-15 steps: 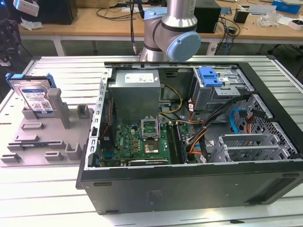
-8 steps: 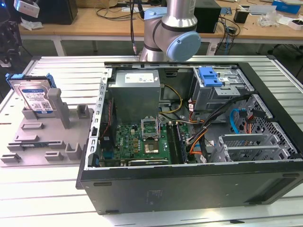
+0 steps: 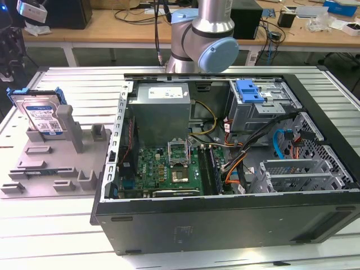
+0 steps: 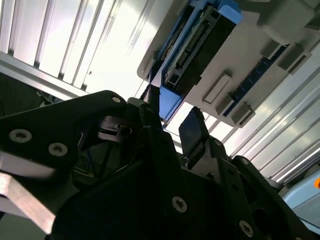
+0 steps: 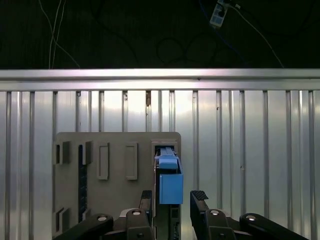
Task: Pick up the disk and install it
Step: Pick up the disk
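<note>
The disk [image 3: 40,111] stands on edge in a slot of a grey holder [image 3: 56,163]. The holder sits on the ribbed table [image 3: 45,242], at about nine o'clock from the open computer case [image 3: 225,225] in the exterior view. Judging from the pictures, it is kept upright like this so that its narrow upper edge is free and two fingers can close on its flat faces from above. The case lies on its side with the cover off, probably so that its inside can be reached from above.

In the first wrist view the gripper [image 5: 172,199] hovers right over the holder with its jaws spread. One of the fingers [image 5: 199,201] is on each side of the disk's blue frame [image 5: 170,182]. A thin gap shows on both sides, so they flank the frame without touching it, and the hand holds nothing. The second wrist view agrees: the two dark fingertips point at the end of the disk and are near it but apart. The disk has not been lifted from its slot.
</note>
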Robot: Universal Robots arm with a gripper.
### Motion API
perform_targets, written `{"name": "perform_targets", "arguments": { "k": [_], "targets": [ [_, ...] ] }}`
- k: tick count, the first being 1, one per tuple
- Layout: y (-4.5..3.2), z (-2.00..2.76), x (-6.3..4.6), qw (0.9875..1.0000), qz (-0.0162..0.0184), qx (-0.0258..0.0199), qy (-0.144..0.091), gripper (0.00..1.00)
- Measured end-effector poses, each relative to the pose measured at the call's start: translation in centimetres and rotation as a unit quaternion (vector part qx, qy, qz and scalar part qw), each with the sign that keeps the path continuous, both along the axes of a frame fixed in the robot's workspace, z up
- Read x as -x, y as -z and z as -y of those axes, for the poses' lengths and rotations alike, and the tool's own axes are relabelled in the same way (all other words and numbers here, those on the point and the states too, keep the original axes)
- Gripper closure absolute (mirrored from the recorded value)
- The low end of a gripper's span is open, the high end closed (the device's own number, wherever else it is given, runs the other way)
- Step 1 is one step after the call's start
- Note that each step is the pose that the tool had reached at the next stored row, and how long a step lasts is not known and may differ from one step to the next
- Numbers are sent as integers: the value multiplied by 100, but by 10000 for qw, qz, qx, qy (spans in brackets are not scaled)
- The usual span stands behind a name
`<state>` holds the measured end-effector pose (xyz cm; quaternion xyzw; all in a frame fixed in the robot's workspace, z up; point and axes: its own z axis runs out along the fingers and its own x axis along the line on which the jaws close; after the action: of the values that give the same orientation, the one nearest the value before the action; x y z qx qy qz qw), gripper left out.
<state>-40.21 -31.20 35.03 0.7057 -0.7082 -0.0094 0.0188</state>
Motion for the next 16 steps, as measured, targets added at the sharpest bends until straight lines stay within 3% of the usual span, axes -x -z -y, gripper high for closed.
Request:
{"name": "perform_targets", "arguments": {
  "k": [3, 16],
  "targets": [
    [10, 20, -1, 10000, 1, 0, -1, 56],
    [67, 23, -16, 10000, 0, 0, 0, 56]
  ]
}}
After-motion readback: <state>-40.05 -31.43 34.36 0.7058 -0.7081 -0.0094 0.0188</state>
